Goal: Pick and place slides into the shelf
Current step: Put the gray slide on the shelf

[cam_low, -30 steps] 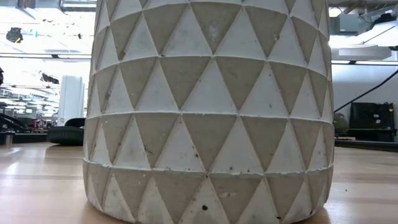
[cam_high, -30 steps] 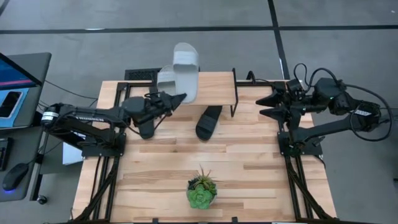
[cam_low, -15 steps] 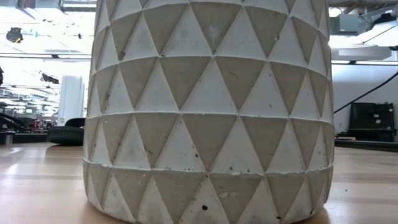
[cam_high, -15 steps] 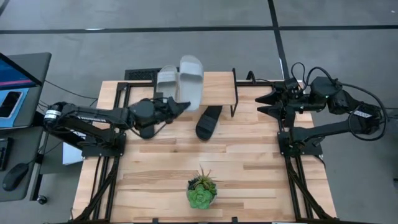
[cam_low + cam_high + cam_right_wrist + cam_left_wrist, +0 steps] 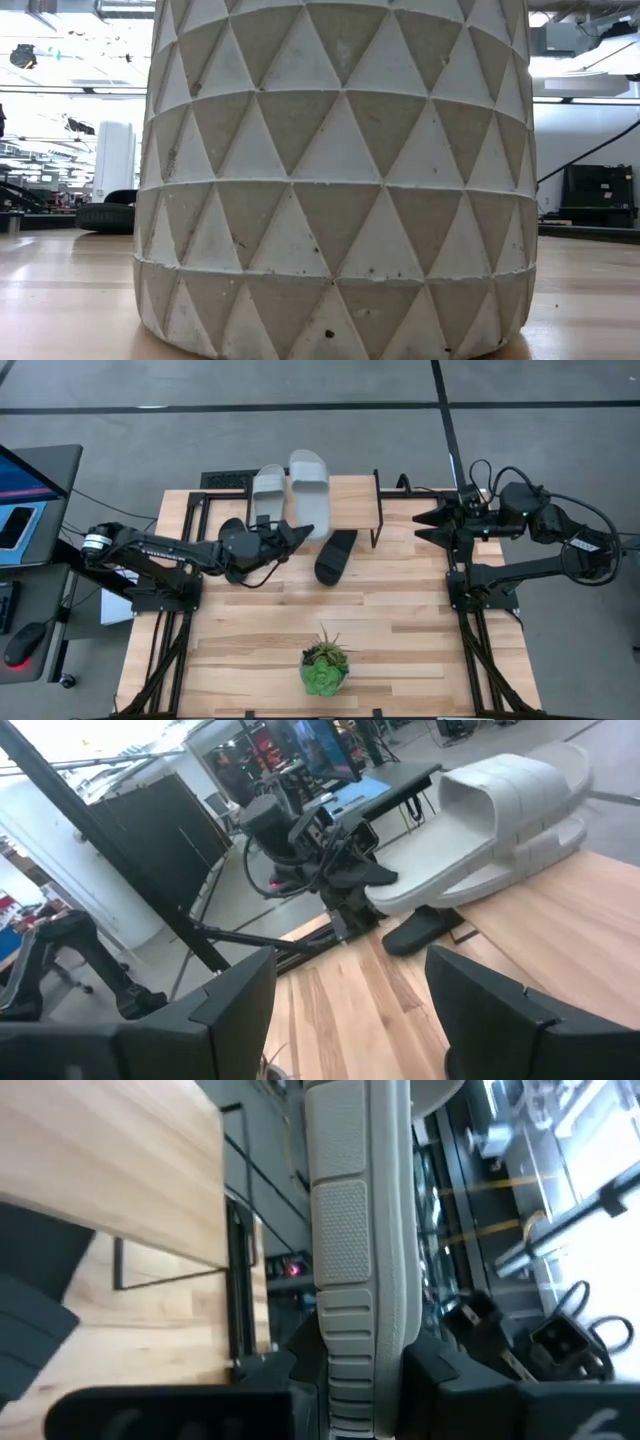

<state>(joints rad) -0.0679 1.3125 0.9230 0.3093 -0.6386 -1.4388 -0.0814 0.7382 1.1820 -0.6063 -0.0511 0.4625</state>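
Left pincer grips a grey slide in the air; right pincer waits spread wide.

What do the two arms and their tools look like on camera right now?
Both arms are dark, near-black, built of jointed segments. The left arm has a pale band near its base; the right arm trails looping black cables. The left tool and right tool each end in two blocky, pointed black fingers.
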